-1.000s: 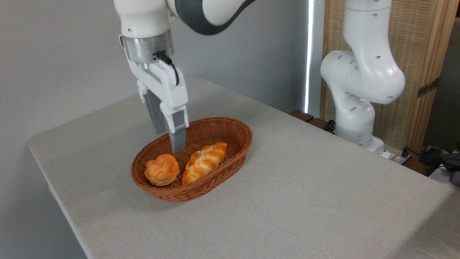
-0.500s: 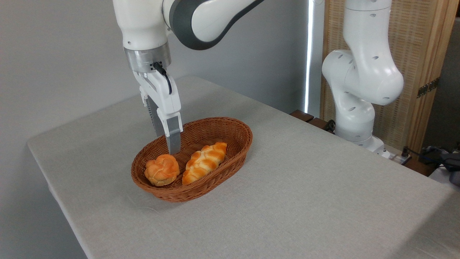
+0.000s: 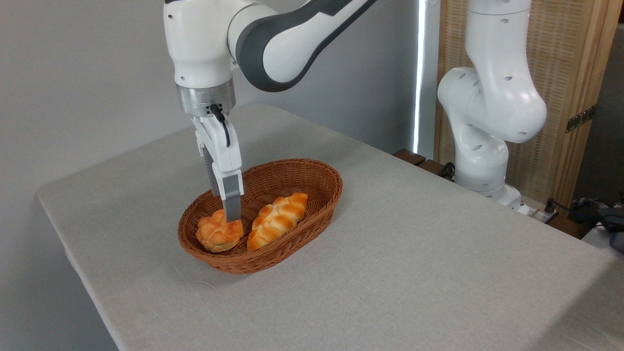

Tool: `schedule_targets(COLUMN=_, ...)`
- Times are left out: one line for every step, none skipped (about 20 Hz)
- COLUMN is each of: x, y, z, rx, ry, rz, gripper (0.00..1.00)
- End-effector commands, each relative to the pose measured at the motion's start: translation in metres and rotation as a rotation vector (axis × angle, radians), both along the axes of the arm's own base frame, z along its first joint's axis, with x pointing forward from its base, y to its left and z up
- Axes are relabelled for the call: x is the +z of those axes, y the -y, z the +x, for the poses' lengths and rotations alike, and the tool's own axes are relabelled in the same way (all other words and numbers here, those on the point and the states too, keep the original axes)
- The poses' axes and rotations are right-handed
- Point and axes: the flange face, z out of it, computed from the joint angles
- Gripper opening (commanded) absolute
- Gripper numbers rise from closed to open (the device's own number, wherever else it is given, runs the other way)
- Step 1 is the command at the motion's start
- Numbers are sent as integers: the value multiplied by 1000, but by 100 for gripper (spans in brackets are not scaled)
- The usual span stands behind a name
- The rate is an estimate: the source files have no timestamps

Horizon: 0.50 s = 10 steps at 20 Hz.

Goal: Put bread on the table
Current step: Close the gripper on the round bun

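The bread (image 3: pixel 216 236), a small round golden knotted bun, lies in the left end of a brown wicker basket (image 3: pixel 327 183) on the cloth-covered table (image 3: pixel 419 263). My gripper (image 3: pixel 225 214) points straight down over the bun and is open. Its near fingertip (image 3: pixel 232 210) overlaps the bun's top right. The far finger stands behind it, with its tip in view just above the bun. I cannot tell whether the fingers touch the bun.
A longer braided loaf (image 3: pixel 278 219) lies in the basket just right of the bun. The arm's white base (image 3: pixel 480 161) stands at the table's far right edge. Cables and dark objects (image 3: pixel 599 214) sit at the far right.
The gripper has come down and slightly left, from above the basket's back rim to the bun. Bun, loaf and basket have not moved.
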Motion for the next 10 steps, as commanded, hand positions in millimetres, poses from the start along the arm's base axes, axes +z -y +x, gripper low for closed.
schedule_targets(x=-12, y=0, z=8, rx=-29, ry=37, rz=-6, gripper=100)
schedule_targets(x=-17, y=1, z=10, rx=-29, ry=38, rz=-4, gripper=100)
schedule_targets(x=-20, y=1, z=12, rx=-27, ry=46, rz=-6, gripper=100)
schedule_targets(x=-23, y=2, z=14, rx=-29, ry=50, rz=-6, gripper=100)
schedule_targets(x=-27, y=3, z=15, rx=-31, ry=49, rz=-4, gripper=100)
schedule_targets(x=-27, y=3, z=15, rx=-32, ry=47, rz=-4, gripper=100)
schedule_targets(x=-31, y=4, z=14, rx=-34, ry=40, rz=-2, gripper=100)
schedule_targets(x=-35, y=4, z=13, rx=-36, ry=34, rz=0, gripper=100)
schedule_targets(x=-36, y=4, z=13, rx=-35, ry=33, rz=0, gripper=100)
schedule_targets(x=-38, y=3, z=12, rx=-36, ry=29, rz=3, gripper=100)
